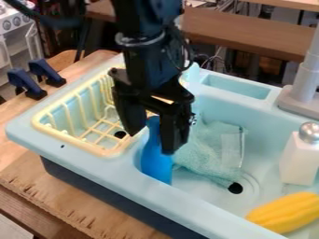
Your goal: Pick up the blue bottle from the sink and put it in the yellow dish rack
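You had fairly bright, soft light over the sink (78,151), with gentle shading inside its basin and no harsh shadow across it. The small highlight on the metal cap (309,131) suggested light from above. You got a pale sheen on the tag (232,150), and a faint glint off the collar (141,41) on the arm. The black gripper (151,141) was so dark that you lost much of its surface detail, and the space beneath the shelf (249,35) fell into dim shadow.
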### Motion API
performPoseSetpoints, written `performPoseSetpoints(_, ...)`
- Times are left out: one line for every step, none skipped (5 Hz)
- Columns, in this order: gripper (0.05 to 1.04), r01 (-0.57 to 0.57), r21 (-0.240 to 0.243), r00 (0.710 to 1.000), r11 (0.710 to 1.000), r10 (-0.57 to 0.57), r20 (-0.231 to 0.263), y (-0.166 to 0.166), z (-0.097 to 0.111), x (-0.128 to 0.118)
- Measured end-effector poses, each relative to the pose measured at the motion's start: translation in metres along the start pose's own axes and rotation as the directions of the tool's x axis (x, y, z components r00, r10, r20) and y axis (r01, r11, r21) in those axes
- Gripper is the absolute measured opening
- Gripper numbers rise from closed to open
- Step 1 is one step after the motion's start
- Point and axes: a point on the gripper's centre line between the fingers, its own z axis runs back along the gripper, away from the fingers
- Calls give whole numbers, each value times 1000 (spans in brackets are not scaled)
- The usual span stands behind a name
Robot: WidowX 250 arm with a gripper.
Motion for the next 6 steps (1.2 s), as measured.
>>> performPoseSetpoints(950,8,-2,1000,1000,-8,-24,2,-9,3)
performPoseSetpoints(691,31,8,999,999,-31,-23,-4,-9,11)
performPoseSetpoints(480,64,1,998,998,-63,-24,-10,-3,8)
performPoseSetpoints(328,78,-4,997,997,-78,-5,-16,13,3)
performPoseSetpoints(324,75,-15,997,997,-75,28,-17,25,-1)
performPoseSetpoints(324,65,-20,997,998,-64,30,-13,33,0)
